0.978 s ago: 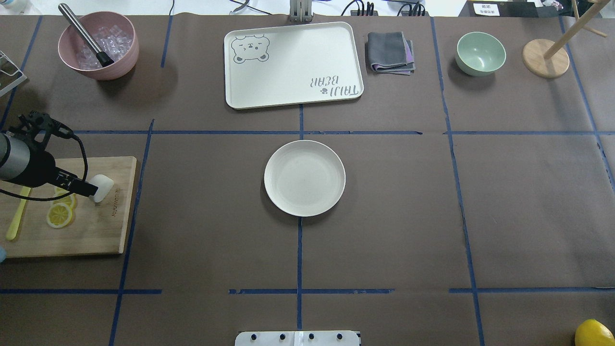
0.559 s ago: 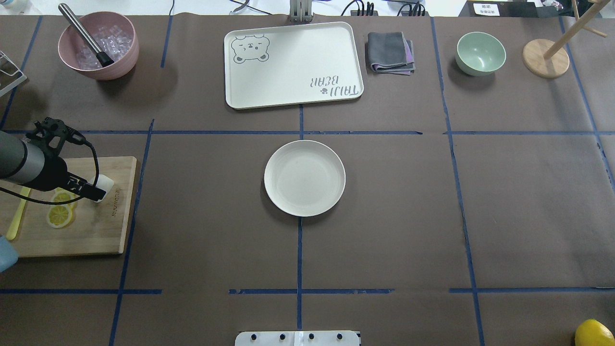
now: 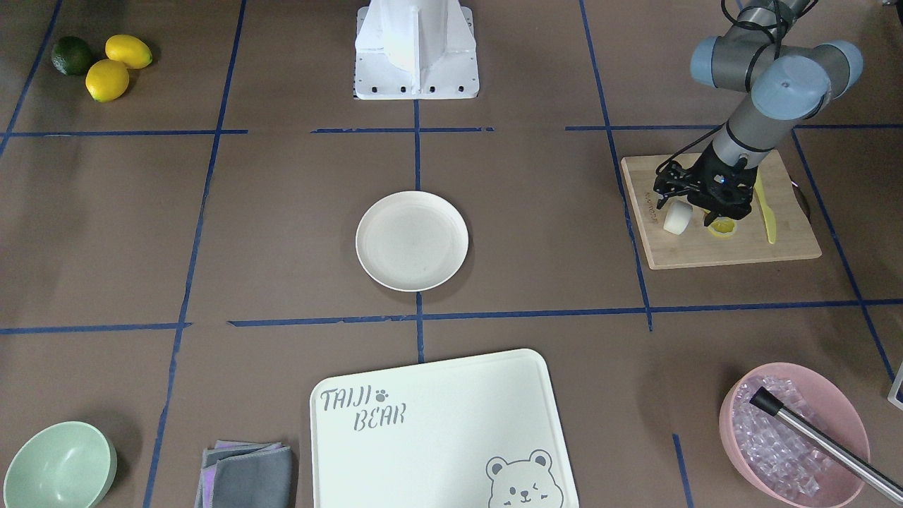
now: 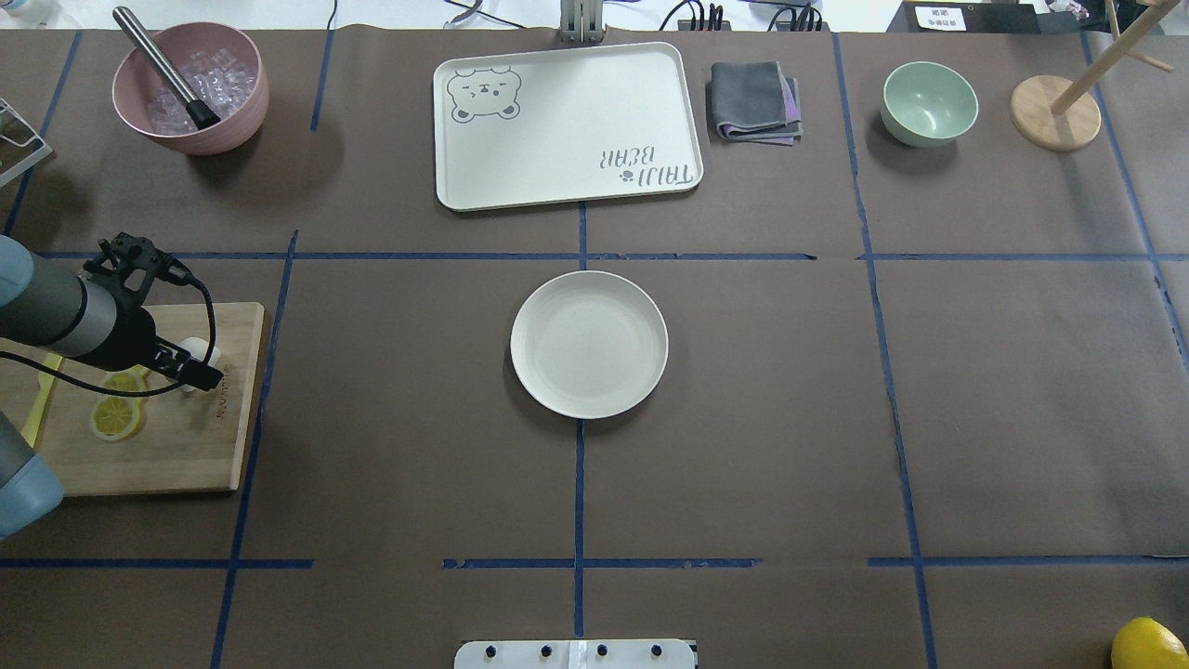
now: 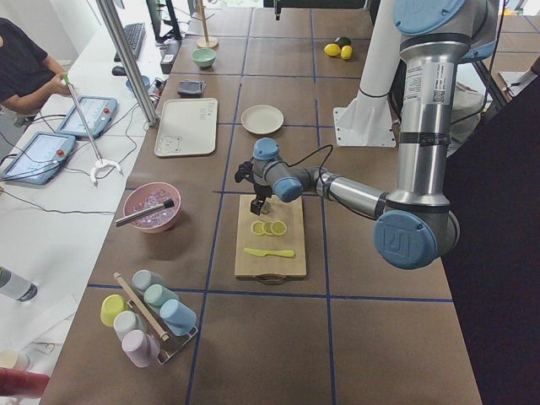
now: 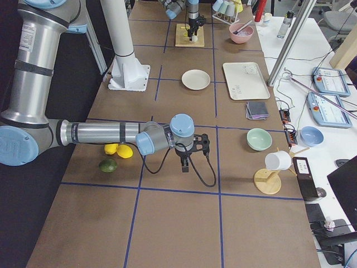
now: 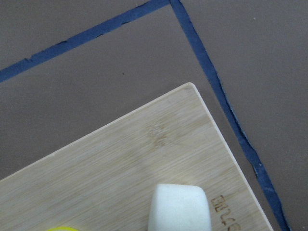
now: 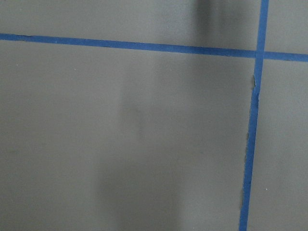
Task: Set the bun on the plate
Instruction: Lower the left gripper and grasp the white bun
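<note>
On the board (image 3: 712, 250), the left gripper (image 4: 193, 365) hangs right at the bun (image 3: 678, 217) (jaw state indeterminate). Right gripper (image 6: 186, 162): open. Plate (image 4: 589, 344): well apart.

left gripper (image 4: 193, 367) low, pointing down | right gripper (image 6: 185, 165) hovering, pointing down

Tubes of left arm (image 3: 741, 130) and right arm (image 6: 100, 133) recorded as silver-grey, joint caps pale blue. Left gripper (image 3: 686, 206) black, black cable (image 4: 213, 316) looped at wrist. Base (image 3: 416, 42) white, dark screws along edge. Printed label strip noted on left arm tube.
</note>
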{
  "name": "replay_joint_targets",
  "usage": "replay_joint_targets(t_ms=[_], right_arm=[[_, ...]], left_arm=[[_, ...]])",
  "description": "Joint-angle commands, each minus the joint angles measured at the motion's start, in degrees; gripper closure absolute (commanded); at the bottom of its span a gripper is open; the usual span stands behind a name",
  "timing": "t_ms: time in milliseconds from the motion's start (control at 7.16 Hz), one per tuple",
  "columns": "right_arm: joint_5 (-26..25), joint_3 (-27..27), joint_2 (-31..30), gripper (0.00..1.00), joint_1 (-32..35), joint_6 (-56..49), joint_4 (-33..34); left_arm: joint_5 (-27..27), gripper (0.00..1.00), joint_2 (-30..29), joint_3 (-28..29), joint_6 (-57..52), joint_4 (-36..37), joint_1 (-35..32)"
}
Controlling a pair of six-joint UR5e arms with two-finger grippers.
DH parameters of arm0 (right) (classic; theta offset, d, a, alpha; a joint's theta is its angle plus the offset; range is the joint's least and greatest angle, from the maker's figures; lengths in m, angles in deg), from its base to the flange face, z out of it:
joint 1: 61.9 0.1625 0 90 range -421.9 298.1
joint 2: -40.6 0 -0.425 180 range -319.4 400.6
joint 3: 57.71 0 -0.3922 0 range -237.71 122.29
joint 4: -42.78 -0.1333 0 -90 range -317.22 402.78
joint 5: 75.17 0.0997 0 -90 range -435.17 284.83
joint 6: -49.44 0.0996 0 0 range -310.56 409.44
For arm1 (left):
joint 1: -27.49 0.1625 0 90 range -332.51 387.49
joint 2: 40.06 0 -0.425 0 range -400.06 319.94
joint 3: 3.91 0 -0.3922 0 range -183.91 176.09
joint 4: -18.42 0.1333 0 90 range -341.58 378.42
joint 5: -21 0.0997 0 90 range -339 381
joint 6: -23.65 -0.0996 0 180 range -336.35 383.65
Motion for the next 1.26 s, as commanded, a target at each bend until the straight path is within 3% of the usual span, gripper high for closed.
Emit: replay_joint_targets(t_ms=[0, 559, 838, 1118], right_arm=[[0.0, 0.0, 0.0, 0.0, 0.0, 0.0, 0.0], [-0.1, 0.1, 0.1, 0.0, -0.1, 0.0, 0.0], [-0.1, 0.1, 0.2, 0.0, -0.1, 0.0, 0.0], [-0.1, 0.1, 0.2, 0.0, -0.1, 0.0, 0.0]], left_arm=[[1.1, 0.16, -0.4, 0.4, 0.0, -0.1, 0.7], [1.0, 0.51, -1.2, 0.7, 0.4, -0.2, 1.0], [0.8, 0.59, -2.1, 0.3, 1.0, -0.1, 1.0], [0.4, 0.59, -5.5, -0.1, 3.9, 0.3, 1.0]])
